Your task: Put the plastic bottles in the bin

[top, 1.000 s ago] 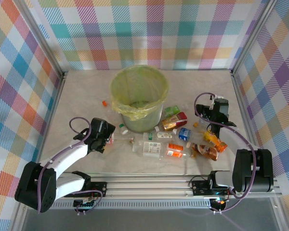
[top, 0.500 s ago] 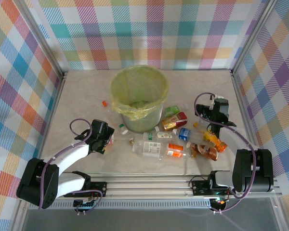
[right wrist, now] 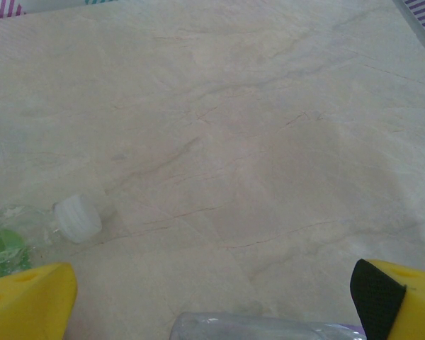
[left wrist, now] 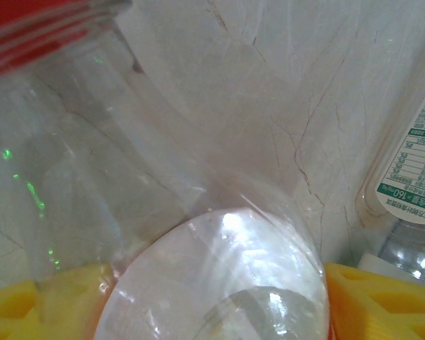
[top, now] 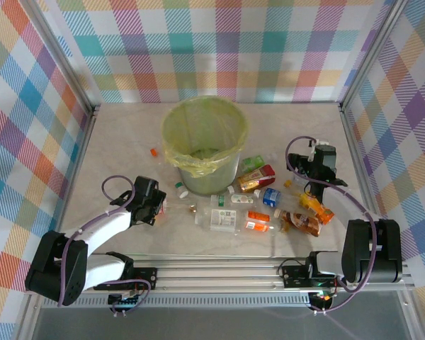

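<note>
Your table (top: pixel 120 142) is pale marble, and the bin (top: pixel 211 183) stands upright toward the back middle of it, with the yellow-green bag folded over its rim. The loose bottles (top: pixel 223 219) lie scattered on the table just in front of the bin and off to its right, all on their sides, none in the air.

Your left gripper (left wrist: pixel 212 287) sits on the near left, well apart from the bin. It's closed down on a clear bottle (left wrist: pixel 198 212), whose round end fills the gap and presses against both yellow fingers (left wrist: pixel 372 297). There's red at the bottle's far end. A white-labelled bottle (left wrist: pixel 411 163) lies just beside it on the right.

Your right gripper (right wrist: pixel 212 276) is spread wide with nothing in it. A clear bottle's edge (right wrist: pixel 255 327) lies low between the fingers, touching neither. A white-capped bottle (right wrist: pixel 74 218) lies off to the left. One small orange cap (top: pixel 154 151) sits alone left of the bin.
</note>
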Controlling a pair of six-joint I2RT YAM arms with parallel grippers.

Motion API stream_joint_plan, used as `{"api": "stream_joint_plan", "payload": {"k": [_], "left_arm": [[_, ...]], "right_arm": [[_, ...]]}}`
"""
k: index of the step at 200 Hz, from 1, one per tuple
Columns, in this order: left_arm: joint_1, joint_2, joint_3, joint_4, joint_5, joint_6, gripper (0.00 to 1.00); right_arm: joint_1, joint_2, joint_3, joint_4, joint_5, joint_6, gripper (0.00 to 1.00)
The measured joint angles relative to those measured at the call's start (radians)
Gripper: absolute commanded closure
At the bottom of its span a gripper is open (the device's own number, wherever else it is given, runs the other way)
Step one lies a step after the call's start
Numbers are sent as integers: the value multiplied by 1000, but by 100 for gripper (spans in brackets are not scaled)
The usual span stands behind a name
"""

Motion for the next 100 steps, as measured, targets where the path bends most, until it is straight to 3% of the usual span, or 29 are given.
{"api": "stream_joint_plan", "payload": {"k": [52, 100], "left_arm": [[30, -72, -20, 8, -6, 7, 43], [80, -319, -22, -69, -71, 61, 45]], "right_arm": [[0, 3, 0, 0, 0, 0, 0], [0, 4, 0, -1, 0, 0, 0]]}}
